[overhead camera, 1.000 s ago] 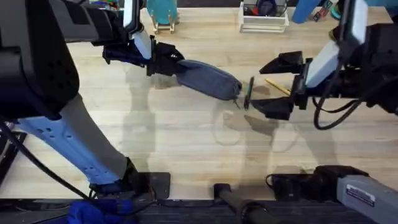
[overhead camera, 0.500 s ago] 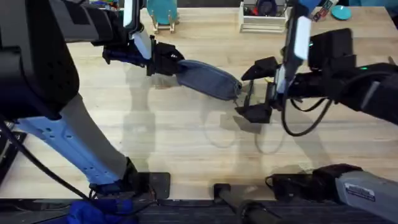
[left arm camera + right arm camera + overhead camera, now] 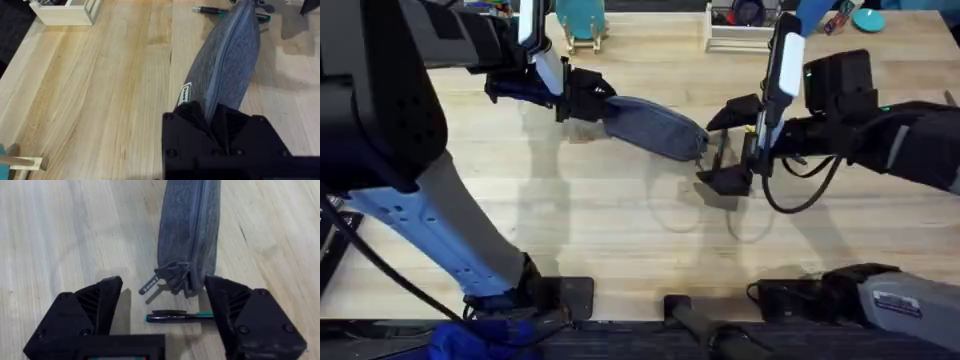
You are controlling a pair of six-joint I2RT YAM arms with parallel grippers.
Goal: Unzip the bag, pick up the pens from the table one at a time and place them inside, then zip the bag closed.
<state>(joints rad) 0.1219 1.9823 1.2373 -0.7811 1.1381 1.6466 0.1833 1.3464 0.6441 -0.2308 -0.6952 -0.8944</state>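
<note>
The blue-grey bag (image 3: 655,125) lies slanted on the table (image 3: 620,220) with its zipper closed. My left gripper (image 3: 575,100) is shut on the bag's left end; in the left wrist view the bag (image 3: 227,65) runs away from my gripper (image 3: 215,122). My right gripper (image 3: 724,148) stands open at the bag's right end, straddling the dark green-black pen (image 3: 720,152). In the right wrist view that pen (image 3: 180,315) lies between the open fingers (image 3: 95,305), just short of the zipper pull (image 3: 150,286) and the bag (image 3: 190,225). A sliver of the yellow pen (image 3: 754,128) peeks out behind the right gripper.
A white tray (image 3: 745,32) stands at the table's back edge, with a teal stand (image 3: 582,22) to its left and a blue cylinder (image 3: 810,15) to its right. Bare wood stretches across the table's front half.
My right gripper has moved left to the bag's right end and turned, and now straddles the dark pen. The left gripper and the bag have stayed put.
</note>
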